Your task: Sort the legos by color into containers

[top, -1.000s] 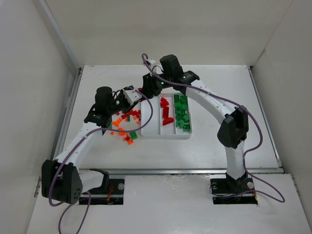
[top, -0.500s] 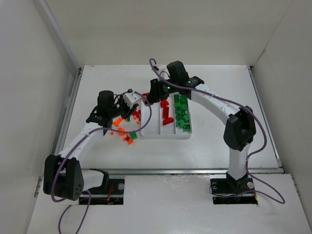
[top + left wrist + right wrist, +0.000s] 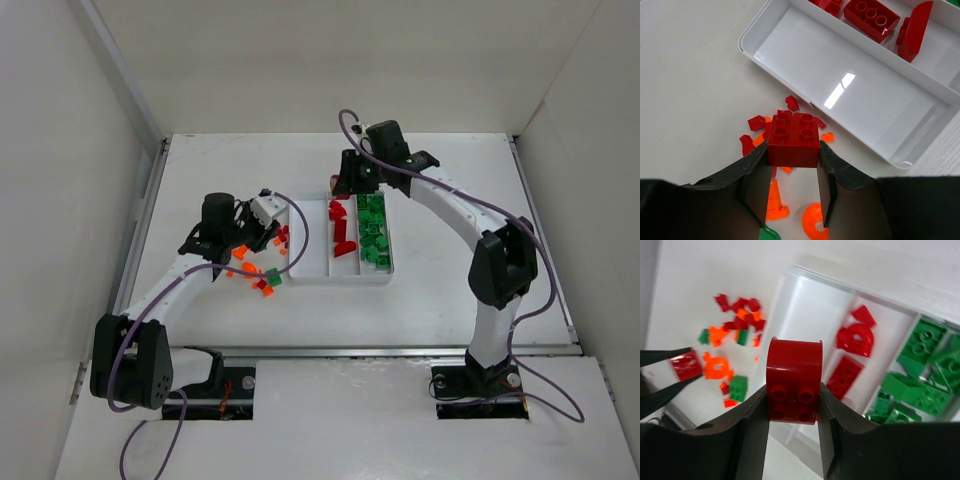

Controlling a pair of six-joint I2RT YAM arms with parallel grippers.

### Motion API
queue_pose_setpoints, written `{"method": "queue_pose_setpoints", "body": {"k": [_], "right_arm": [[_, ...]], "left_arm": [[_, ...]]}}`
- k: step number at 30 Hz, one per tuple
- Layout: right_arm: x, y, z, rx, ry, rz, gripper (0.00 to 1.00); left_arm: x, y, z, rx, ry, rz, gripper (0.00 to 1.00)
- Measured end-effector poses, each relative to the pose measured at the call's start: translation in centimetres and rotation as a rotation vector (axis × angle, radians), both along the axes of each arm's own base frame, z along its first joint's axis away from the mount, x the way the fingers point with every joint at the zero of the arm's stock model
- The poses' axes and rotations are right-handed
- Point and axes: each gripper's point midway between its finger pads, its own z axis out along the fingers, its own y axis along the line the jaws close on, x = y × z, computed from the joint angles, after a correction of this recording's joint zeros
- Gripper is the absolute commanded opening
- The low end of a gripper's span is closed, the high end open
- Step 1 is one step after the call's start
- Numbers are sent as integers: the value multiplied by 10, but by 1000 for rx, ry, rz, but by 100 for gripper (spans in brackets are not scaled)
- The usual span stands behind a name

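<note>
Left of the tray point(image 3: 340, 281), a red brick point(image 3: 792, 139) is clamped in the left gripper point(image 3: 792, 156); a rounded brick point(image 3: 793, 374) is clamped in the right gripper point(image 3: 792, 401).

- white tray point(image 3: 340, 282): left compartment empty, middle dark red legos point(image 3: 340, 228), right green legos point(image 3: 373, 235)
- mixed loose legos point(image 3: 268, 278) on tabletop, left of tray
- one red brick point(image 3: 792, 140) pinched in each arm's fingers point(image 3: 757, 192)

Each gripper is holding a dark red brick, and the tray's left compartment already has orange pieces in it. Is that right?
Not quite. The left gripper does hold a square red brick and the right gripper a rounded red brick, but the left compartment of the tray is empty, as the left wrist view shows. The orange pieces lie outside it.
</note>
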Motion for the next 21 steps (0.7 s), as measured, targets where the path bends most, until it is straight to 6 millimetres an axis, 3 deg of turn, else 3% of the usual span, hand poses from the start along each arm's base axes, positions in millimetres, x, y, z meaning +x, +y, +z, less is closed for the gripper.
{"method": "queue_pose_setpoints", "body": {"k": [4, 6, 8, 9, 11, 15, 21], "right_arm": [[8, -13, -44, -114, 85, -73, 15], [8, -19, -71, -170, 137, -95, 28], [5, -26, -98, -227, 195, -111, 36], [2, -29, -108, -248, 218, -115, 48], [-2, -34, -123, -283, 257, -124, 57], [-4, -37, -125, -304, 270, -129, 70], [3, -37, -116, -303, 240, -133, 73]], "left_arm": [[0, 1, -1, 3, 1, 6, 0], [0, 1, -1, 2, 3, 7, 0], [0, 1, -1, 0, 4, 10, 0], [0, 1, -1, 0, 5, 11, 0], [0, 1, -3, 0, 7, 12, 0], [-1, 2, -4, 0, 10, 14, 0], [-1, 1, -5, -5, 14, 17, 0]]}}
